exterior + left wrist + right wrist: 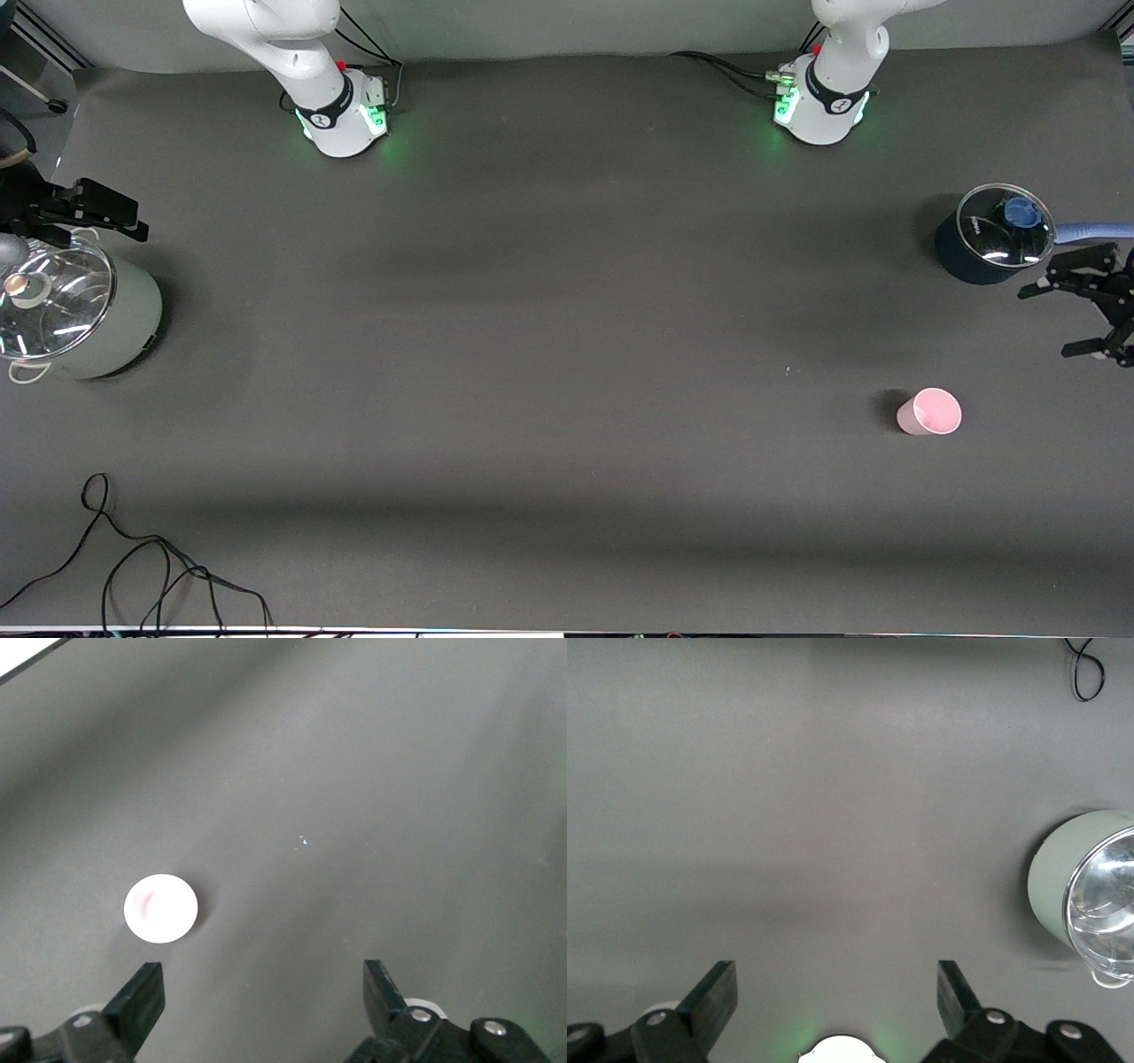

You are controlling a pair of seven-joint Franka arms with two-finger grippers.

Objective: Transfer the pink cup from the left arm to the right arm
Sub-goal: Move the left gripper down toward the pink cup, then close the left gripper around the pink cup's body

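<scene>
Pink cup (929, 412) upright; left gripper (1056, 321) (wrist cropped) open.

No text, label, brand name, number or sign is legible anywhere; the markings on the arm bases are unreadable.

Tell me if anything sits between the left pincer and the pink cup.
Nothing visible does. The left pincer hangs open beside the dark blue pot, and only bare table lies between it and the pink cup.
</scene>
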